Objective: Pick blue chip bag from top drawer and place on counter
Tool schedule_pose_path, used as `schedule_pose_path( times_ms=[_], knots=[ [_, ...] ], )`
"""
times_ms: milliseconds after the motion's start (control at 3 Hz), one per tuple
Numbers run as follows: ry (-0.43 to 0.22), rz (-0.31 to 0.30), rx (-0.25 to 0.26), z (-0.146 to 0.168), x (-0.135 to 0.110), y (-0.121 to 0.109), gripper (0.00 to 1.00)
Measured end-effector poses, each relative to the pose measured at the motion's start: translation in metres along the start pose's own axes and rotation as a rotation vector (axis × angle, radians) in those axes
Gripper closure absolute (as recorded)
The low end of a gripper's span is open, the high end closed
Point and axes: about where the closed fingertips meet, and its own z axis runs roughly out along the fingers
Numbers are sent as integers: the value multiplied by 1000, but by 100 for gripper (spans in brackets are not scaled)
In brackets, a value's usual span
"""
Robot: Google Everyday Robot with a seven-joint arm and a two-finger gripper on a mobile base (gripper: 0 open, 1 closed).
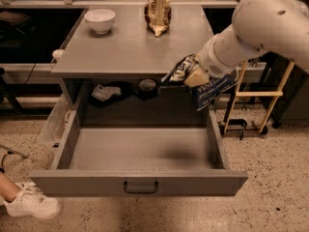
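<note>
My gripper [186, 72] is shut on the blue chip bag [212, 90], a crinkled navy foil bag with white lettering. It holds the bag in the air at the front right edge of the counter [140, 42], above the right side of the open top drawer [140, 151]. The bag hangs down to the right of the gripper, just below counter height. The drawer is pulled fully out and its floor shows bare. The white arm comes in from the upper right.
A white bowl [100, 20] stands at the counter's back left. A brown-and-cream upright bag [158, 14] stands at the back centre. Small items [107, 92] lie on the shelf behind the drawer. A wooden frame [256, 98] stands to the right. A person's shoe [31, 204] is at lower left.
</note>
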Motion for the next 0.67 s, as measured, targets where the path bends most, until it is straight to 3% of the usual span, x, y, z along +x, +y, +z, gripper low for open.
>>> schedule_pose_path(
  times_ms=[333, 667],
  knots=[
    [31, -39, -51, -1, -24, -23, 100],
    [107, -43, -222, 73, -40, -29, 100]
  ],
)
